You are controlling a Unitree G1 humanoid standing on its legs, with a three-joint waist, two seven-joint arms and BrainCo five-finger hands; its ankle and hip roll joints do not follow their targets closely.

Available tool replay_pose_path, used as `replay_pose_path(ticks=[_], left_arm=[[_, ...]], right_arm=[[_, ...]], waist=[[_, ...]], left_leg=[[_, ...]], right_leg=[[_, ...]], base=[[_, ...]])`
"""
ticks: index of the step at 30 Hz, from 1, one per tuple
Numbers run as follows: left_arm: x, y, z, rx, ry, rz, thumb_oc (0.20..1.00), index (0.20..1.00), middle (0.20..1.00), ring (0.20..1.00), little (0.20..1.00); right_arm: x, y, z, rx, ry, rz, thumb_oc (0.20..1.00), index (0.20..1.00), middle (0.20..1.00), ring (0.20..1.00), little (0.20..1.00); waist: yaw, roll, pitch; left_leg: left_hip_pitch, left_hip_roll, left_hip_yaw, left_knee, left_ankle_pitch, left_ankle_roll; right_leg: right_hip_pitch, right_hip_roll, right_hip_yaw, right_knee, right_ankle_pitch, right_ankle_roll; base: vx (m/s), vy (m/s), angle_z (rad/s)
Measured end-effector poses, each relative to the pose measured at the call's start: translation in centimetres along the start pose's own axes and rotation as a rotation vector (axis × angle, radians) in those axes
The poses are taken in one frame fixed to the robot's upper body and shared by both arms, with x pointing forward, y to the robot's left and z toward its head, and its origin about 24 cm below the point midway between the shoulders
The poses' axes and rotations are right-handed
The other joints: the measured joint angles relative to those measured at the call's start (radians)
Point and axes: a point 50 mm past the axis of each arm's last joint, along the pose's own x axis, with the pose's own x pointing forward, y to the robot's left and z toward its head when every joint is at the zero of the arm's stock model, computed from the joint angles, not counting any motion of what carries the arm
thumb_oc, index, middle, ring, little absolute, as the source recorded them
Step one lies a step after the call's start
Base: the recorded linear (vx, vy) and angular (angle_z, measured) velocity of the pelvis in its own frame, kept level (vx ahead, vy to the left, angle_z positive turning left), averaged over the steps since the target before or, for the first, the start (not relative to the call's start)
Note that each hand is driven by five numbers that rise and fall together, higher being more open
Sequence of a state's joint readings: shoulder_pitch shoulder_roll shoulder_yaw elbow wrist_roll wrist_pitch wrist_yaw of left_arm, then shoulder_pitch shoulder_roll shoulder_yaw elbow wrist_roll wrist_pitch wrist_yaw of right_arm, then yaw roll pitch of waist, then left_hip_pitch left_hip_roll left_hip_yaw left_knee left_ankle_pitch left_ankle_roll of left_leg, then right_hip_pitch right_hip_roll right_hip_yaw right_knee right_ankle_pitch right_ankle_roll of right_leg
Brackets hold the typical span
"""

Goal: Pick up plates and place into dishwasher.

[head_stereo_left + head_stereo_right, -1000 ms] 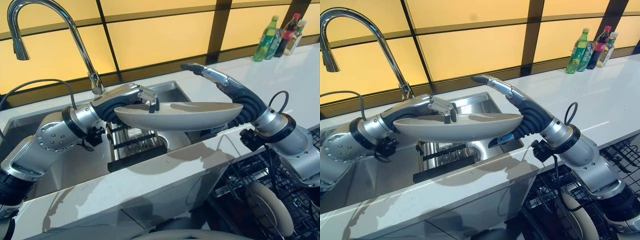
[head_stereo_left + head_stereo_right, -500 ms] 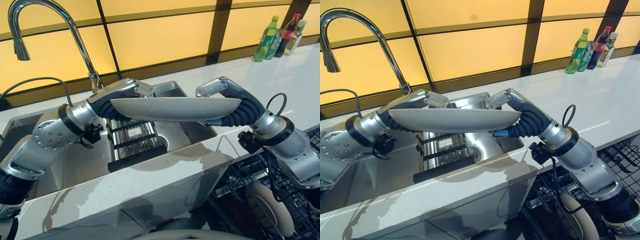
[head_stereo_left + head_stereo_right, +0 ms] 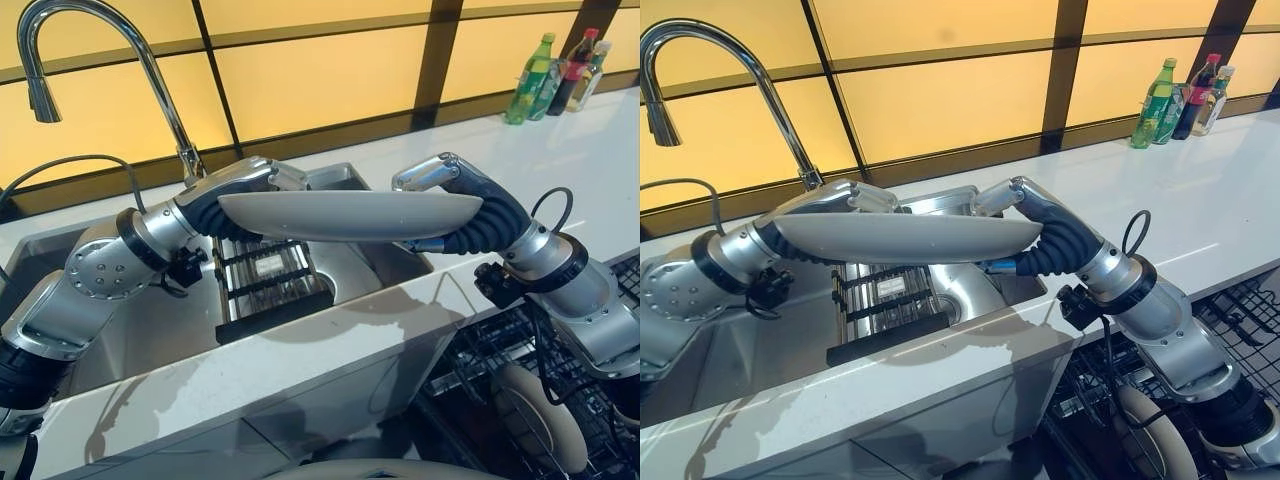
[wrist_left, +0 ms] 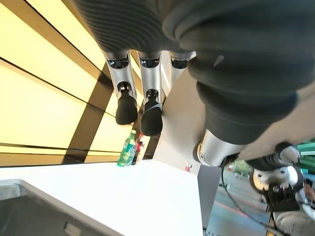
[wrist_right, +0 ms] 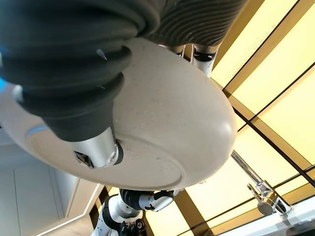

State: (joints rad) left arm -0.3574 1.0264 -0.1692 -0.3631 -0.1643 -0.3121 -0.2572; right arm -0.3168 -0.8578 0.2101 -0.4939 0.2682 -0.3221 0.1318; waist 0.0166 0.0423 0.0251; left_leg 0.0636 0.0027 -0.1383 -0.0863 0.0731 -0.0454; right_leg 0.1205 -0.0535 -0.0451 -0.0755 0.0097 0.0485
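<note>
Your beige plate [image 3: 345, 215] is held level in the air above the sink [image 3: 370, 262], directly over the dark dish rack [image 3: 270, 290] that sits in the basin.

Your left hand [image 3: 235, 190] grips the plate's edge on the faucet [image 3: 150, 75] side of the sink. Its fingers [image 4: 150, 110] curl over the rim onto the plate's upper face, and its dark ribbed cover lies under the plate.

Your right hand [image 3: 455, 190] grips the opposite edge, on the side of the sink toward the bottles [image 3: 560, 75]. Silver fingers [image 3: 420, 175] fold over the rim from above, and the thumb [image 5: 96, 150] presses against the plate's underside, so the hand is closed on the plate.

The plate touches neither the rack nor the counter [image 3: 600, 150].

The dishwasher rack [image 3: 500, 385] stands open below the counter's front edge, on the bottle side of the sink. A second beige plate [image 3: 540, 415] stands on edge in its wire slots.

The bottles stand together at the back of the counter, well apart from the sink.
</note>
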Motion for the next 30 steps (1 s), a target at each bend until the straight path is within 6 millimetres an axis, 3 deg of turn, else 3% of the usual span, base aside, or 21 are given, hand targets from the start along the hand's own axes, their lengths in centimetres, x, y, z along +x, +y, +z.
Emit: replay_pose_path(ticks=[5, 11, 23, 27, 30], left_arm=[[-0.1, -0.1, -1.2, -0.122, 0.042, 0.198, 1.0, 1.0, 1.0, 1.0, 1.0], [-1.9, -0.8, -2.6, -0.226, 0.13, 0.441, 1.0, 1.0, 1.0, 1.0, 1.0], [-4.7, 0.7, -3.7, -0.192, 0.228, 0.67, 1.0, 1.0, 1.0, 1.0, 1.0], [-5.9, 1.0, -4.2, -0.195, 0.261, 0.762, 1.0, 1.0, 1.0, 1.0, 1.0], [-8.1, 1.1, -4.7, -0.243, 0.312, 0.866, 1.0, 1.0, 1.0, 1.0, 1.0]], right_arm=[[-0.1, 0.2, -0.7, 0.009, 0.011, -0.076, 0.2, 0.2, 0.2, 0.2, 0.2], [-0.9, -0.4, -1.8, -0.014, 0.068, -0.201, 0.2, 0.2, 0.2, 0.2, 0.2], [-3.3, -2.2, -2.3, -0.195, 0.179, -0.271, 0.2, 0.2, 0.2, 0.2, 0.2], [-5.1, -3.6, -2.6, -0.304, 0.27, -0.329, 0.2, 0.2, 0.2, 0.2, 0.2], [-7.8, -4.9, -3.4, -0.387, 0.41, -0.384, 0.2, 0.2, 0.2, 0.2, 0.2]], waist=[[-0.001, -0.001, -0.013], [0.0, -0.001, -0.014], [-0.005, -0.001, -0.014], [-0.008, -0.004, -0.015], [-0.011, -0.01, -0.015]], left_leg=[[0.0, 0.0, -0.001, 0.0, 0.0, 0.0], [-0.004, 0.004, 0.0, 0.0, 0.0, 0.0], [-0.006, 0.009, 0.028, -0.001, -0.007, -0.002], [-0.005, 0.011, 0.04, -0.001, -0.013, -0.002], [0.001, 0.016, 0.069, -0.001, -0.022, -0.002]], right_leg=[[0.001, 0.001, -0.001, -0.001, 0.0, 0.0], [-0.001, 0.001, 0.0, -0.008, 0.001, 0.002], [-0.011, 0.002, 0.019, -0.014, 0.004, 0.003], [-0.021, 0.004, 0.037, -0.014, 0.005, 0.003], [-0.028, 0.008, 0.064, -0.014, 0.005, 0.003]], base=[[-0.01, -0.01, 0.0], [-0.02, -0.009, 0.0], [0.0, -0.002, -0.05], [0.02, -0.023, -0.12], [0.04, -0.047, -0.26]])
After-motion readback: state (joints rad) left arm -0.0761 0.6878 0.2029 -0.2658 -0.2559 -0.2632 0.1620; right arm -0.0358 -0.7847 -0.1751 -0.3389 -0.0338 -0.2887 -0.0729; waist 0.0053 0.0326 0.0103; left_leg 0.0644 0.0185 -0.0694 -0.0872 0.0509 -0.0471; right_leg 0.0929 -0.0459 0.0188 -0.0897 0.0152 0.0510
